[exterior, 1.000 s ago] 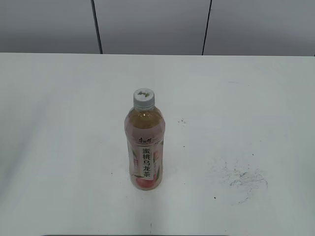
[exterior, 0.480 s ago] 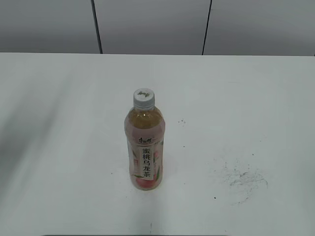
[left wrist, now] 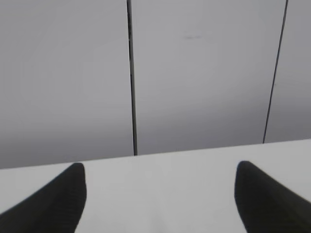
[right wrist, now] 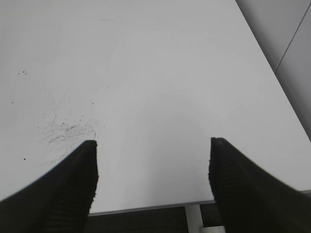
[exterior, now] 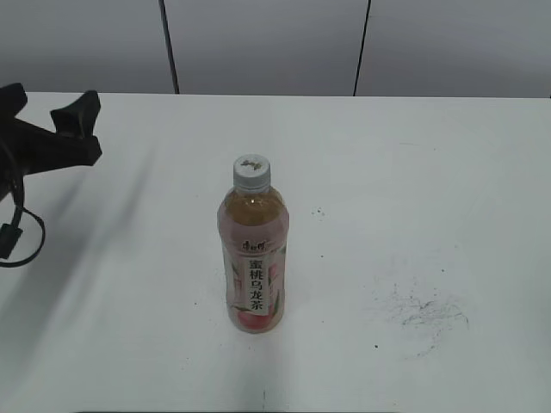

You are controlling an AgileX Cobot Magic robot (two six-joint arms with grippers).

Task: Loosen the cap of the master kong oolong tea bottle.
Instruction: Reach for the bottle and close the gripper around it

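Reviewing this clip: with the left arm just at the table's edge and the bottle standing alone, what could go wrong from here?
1. The master kong oolong tea bottle stands tall, narrow and unsupported; a sideways brush from the open left gripper could tip it.
2. The cap is small; if it is twisted before the body is held, the whole bottle may just spin.
3. The right gripper is open over the scuffed table, with the bottle outside its camera view, so its approach may be misaligned.

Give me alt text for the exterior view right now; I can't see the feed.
A capped master kong oolong tea bottle stands upright mid-table, its cap untouched. The left gripper hangs open at the far left edge, well clear of it. Dark scuffs mark the white table to the right.
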